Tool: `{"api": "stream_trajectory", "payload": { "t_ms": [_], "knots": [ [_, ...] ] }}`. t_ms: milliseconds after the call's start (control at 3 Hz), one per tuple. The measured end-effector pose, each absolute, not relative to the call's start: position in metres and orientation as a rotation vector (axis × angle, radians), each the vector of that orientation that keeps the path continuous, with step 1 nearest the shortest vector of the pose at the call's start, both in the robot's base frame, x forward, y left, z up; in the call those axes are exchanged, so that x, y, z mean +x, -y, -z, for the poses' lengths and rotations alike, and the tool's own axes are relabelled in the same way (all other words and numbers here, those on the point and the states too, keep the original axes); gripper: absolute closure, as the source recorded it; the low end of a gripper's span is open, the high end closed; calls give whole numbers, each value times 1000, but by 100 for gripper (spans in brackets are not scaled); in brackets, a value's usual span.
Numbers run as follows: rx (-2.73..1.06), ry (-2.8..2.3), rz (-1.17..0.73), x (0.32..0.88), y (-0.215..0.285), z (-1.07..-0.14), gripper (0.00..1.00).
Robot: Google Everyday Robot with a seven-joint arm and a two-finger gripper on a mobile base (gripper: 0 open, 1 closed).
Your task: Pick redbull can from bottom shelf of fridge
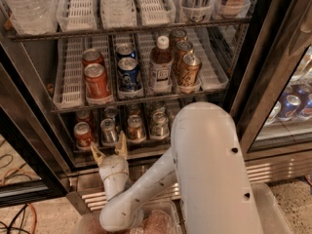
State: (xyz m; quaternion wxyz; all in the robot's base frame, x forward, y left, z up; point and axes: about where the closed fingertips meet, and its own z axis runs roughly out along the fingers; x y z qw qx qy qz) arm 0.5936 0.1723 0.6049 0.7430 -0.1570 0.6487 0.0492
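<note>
The gripper is released, its two fingers spread and empty, just below the front edge of the bottom shelf of the fridge. The redbull can stands on that shelf just above it, between a red can and a gold can.

Claw, fingers spread, just in front of redbull can

No lettering can be read. Label on the bottle in the fridge: colour patches only. Redbull can on the bottom shelf: marks illegible. Gripper sits just near of that shelf's edge, below the can, jaws spread.
</note>
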Motion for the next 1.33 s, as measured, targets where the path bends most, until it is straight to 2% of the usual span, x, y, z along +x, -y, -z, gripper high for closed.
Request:
{"api": "stream_trajectory", "payload": {
  "t_ms": [1333],
  "knots": [
    [-314,-1409,-112,612,-173,-602,28]
  ]
}}
